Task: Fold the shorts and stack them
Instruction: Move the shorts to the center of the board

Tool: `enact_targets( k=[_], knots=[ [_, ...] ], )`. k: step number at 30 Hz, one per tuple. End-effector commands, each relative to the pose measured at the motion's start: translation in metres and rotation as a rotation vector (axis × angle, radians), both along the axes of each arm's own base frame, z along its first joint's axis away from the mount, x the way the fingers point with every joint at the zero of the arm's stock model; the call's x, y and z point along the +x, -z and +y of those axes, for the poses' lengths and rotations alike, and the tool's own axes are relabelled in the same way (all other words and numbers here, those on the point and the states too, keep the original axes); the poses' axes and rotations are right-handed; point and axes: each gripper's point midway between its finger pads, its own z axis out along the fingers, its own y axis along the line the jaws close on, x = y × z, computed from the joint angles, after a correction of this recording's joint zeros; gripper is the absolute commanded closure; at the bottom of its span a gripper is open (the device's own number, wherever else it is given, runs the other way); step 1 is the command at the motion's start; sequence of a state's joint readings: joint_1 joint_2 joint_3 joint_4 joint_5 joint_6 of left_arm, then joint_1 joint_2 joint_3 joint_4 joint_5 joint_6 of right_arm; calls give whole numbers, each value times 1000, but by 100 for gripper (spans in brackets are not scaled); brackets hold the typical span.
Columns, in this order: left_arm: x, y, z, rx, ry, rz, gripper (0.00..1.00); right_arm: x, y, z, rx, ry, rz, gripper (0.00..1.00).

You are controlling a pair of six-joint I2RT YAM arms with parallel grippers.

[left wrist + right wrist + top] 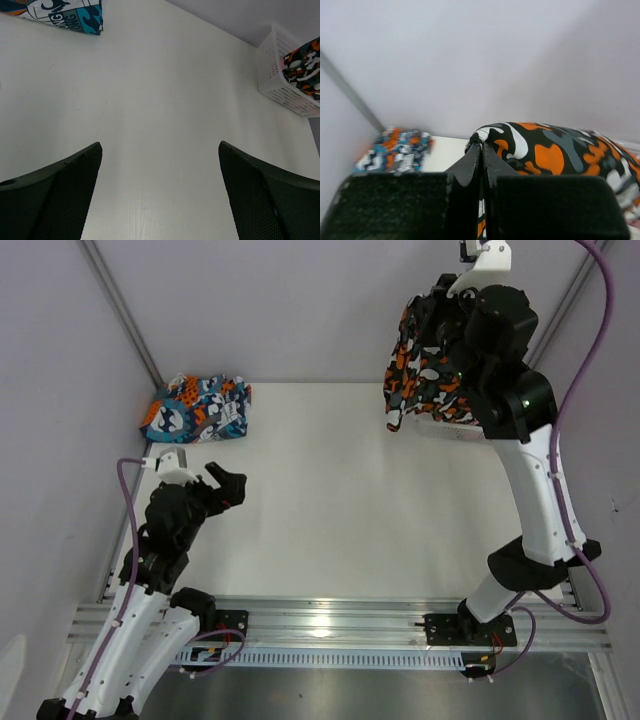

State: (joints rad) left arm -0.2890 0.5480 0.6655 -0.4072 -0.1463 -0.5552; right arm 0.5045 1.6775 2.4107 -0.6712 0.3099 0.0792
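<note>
My right gripper (pixel 482 147) is shut on a fold of the orange-black-white camouflage shorts (pixel 555 150) and holds them high over the table's far right; in the top view the shorts (pixel 425 370) hang below the raised wrist. The blue-teal-orange patchwork shorts (pixel 195 408) lie folded at the far left corner, and also show in the left wrist view (pixel 60 12) and the right wrist view (pixel 395 150). My left gripper (pixel 228 485) is open and empty, well above the table at the near left (pixel 160 150). The pink-navy-white shorts are out of view.
A white plastic mesh basket (pixel 280 75) stands at the far right, under the hanging camouflage shorts; in the top view my right arm hides most of it (pixel 455 430). Purple walls and metal posts close the table on the left, back and right.
</note>
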Motion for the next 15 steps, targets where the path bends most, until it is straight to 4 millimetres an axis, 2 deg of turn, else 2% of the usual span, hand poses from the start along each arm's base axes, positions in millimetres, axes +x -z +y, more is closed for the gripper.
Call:
enact_targets(
  k=[1,2,7,10,11,13,14,15],
  knots=[
    [-4,-26,2,12,6,-68,1,-48,-37,29,91,-170,-81,100],
    [-6,-35,5,9,-2,-92,1,-57,-39,38,97,-211,-83,100],
    [-14,-48,15,18,-41,-123,1,-117,-59,80,157,-406,-106,100],
    [-20,-57,17,6,-46,-158,1,-147,-68,97,203,-513,-105,100],
    [-21,-58,18,4,-51,-163,1,-164,-70,112,228,-580,-99,100],
    [-25,-61,19,-7,-52,-185,1,-184,-73,130,238,-655,-99,100],
    [-26,-63,21,-12,-62,-193,1,-205,-72,149,234,-725,-95,100],
    [-27,-61,22,-14,-69,-192,1,-213,-72,156,233,-749,-92,100]
  ],
)
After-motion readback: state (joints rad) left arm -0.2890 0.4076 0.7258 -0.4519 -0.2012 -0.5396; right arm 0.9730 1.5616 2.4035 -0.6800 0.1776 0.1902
